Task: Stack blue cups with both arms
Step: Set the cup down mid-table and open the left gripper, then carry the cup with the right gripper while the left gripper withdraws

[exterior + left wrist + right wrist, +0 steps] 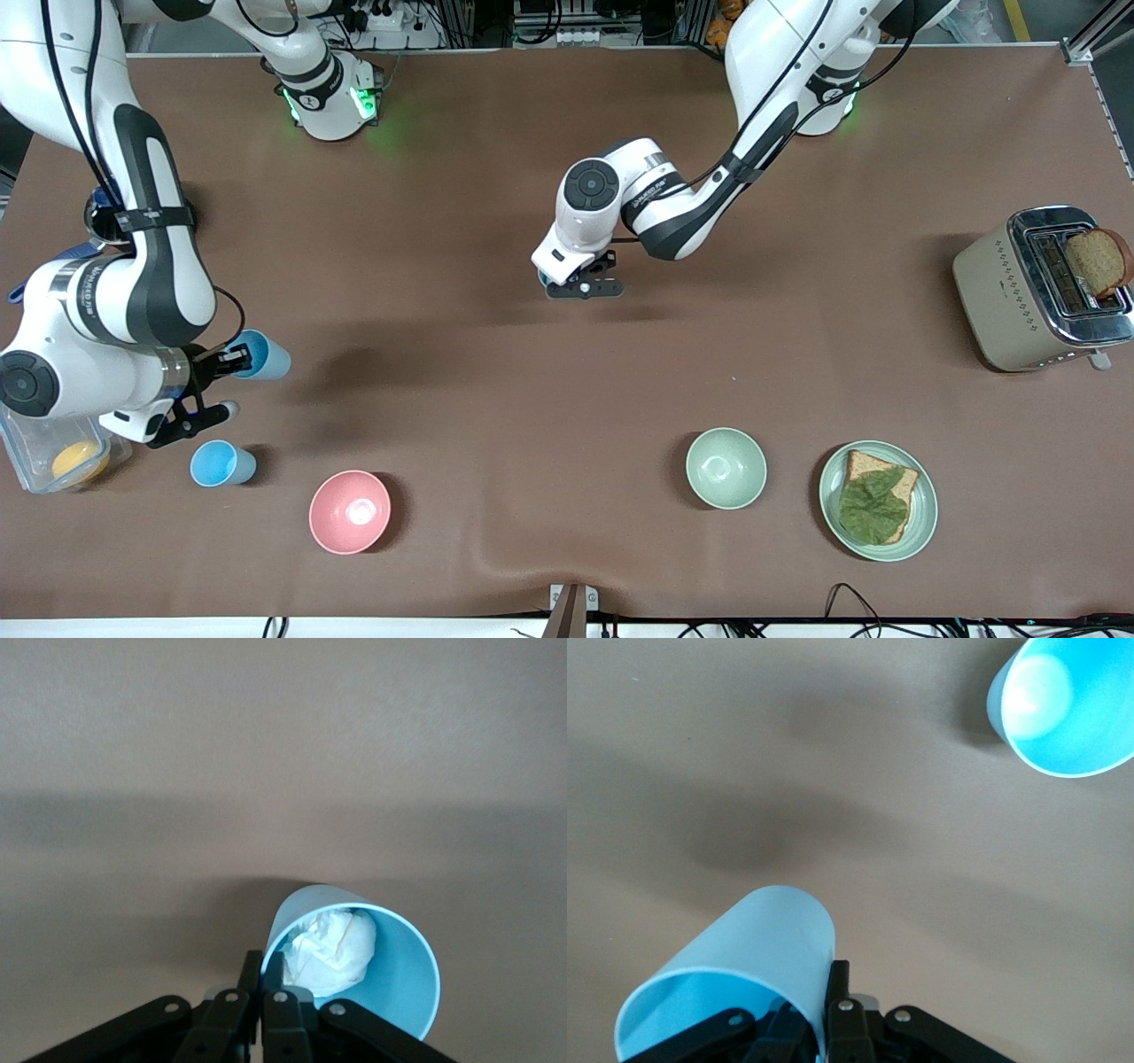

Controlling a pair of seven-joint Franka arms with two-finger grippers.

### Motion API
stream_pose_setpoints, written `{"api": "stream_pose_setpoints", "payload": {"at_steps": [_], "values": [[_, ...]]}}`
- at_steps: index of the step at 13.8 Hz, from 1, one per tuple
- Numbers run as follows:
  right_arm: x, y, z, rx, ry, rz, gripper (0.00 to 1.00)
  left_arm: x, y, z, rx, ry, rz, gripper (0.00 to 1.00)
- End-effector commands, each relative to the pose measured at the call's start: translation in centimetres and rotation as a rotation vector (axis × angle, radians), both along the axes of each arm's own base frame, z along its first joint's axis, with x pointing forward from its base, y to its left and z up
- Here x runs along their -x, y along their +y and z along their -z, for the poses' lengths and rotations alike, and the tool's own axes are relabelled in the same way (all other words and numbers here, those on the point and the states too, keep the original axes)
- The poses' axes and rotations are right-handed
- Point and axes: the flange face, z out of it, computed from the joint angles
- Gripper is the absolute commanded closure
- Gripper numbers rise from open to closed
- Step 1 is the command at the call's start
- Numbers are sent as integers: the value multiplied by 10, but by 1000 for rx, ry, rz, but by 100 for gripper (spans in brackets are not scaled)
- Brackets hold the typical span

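My right gripper (pixel 232 361) is shut on the rim of a light blue cup (pixel 264 355) and holds it tilted on its side above the table at the right arm's end; the right wrist view shows its fingers (pixel 838 979) pinching the cup's wall (pixel 744 948). A bright sky-blue cup (pixel 221 463) stands upright on the table below it, also in the right wrist view (pixel 1063 709). My left gripper (pixel 580 285) is over the table's middle, shut (pixel 266 964) on the rim of another blue cup (pixel 403 988) with crumpled white paper (pixel 332 948) inside.
A pink bowl (pixel 350 511) and a pale green bowl (pixel 726 467) sit near the front camera. A green plate (pixel 921 523) holds bread with lettuce. A toaster (pixel 992 301) with a slice stands at the left arm's end. A clear container (pixel 35 470) sits under the right arm.
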Motion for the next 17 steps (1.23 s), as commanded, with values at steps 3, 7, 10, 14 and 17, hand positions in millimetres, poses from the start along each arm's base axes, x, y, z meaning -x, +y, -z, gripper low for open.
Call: {"api": "stream_pose_setpoints", "payload": {"at_steps": [3, 7, 10, 14, 17], "values": [[2, -4, -15, -18, -4, 15, 100, -16, 13, -103, -39, -117, -58, 0], [8, 8, -38, -19, 14, 17, 100, -56, 97, -245, -57, -260, -136, 0], [15, 77, -61, -35, 14, 14, 100, -93, 168, -309, -123, -269, -169, 0], [31, 162, -55, -149, 54, -20, 100, -130, 263, -361, -155, -282, -108, 0], [70, 244, -89, -77, 81, -9, 100, -137, 319, -381, -141, -261, -88, 0]]}}
